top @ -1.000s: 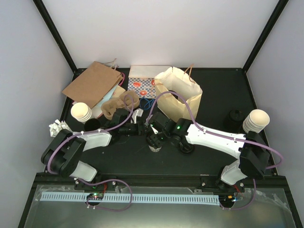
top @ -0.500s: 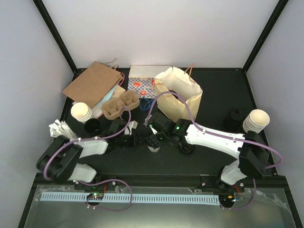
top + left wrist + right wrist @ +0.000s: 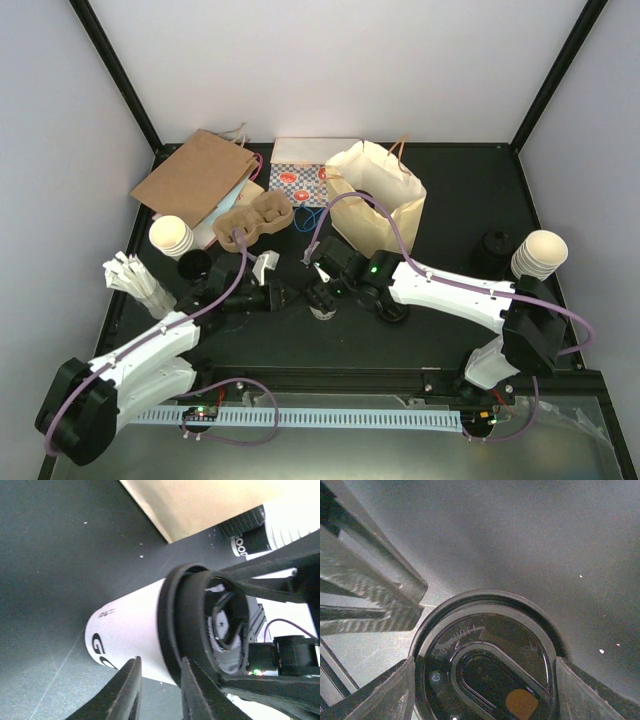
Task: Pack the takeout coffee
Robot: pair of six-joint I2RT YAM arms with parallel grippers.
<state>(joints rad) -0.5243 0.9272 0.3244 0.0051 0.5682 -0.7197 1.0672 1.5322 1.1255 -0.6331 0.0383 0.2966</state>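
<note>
Pulls back on the left: elbow now swung low toward the near left corner, left gripper [image 3: 159,664] drawn off to just beside the takeout coffee [image 3: 130,630], on its left side. Narrows as well over the last second, fingers close together with a slim gap and nothing between them. Empty, and touching neither cup nor lid, judging by the wrist view. Uncovers in full, with that arm out of the way, the brown cup carrier [image 3: 252,222] farther back.

On the right, no change. Right gripper [image 3: 485,680] over the same spot as a second ago, one finger on each side of the black lid and pressed to its rim. Grasps the cup by the lid, jaws spread to the lid's width. Cup itself standing upright on the table [image 3: 460,190], front and centre, in the same place and not lifted. Sits near the open cream paper bag [image 3: 378,195], not yet inside.

Reads, for the task, as a handing-over: left support withdrawn, hold left to the right alone. Probably not yet the start of carrying. Remains to lift, carry back over the bag mouth and lower in upright.

Worth minding: with a hold on the lid rim only, some risk of popping the lid or dropping the cup on a jerky lift. Soft bag mouth too, likely to fold under a bump.
</note>
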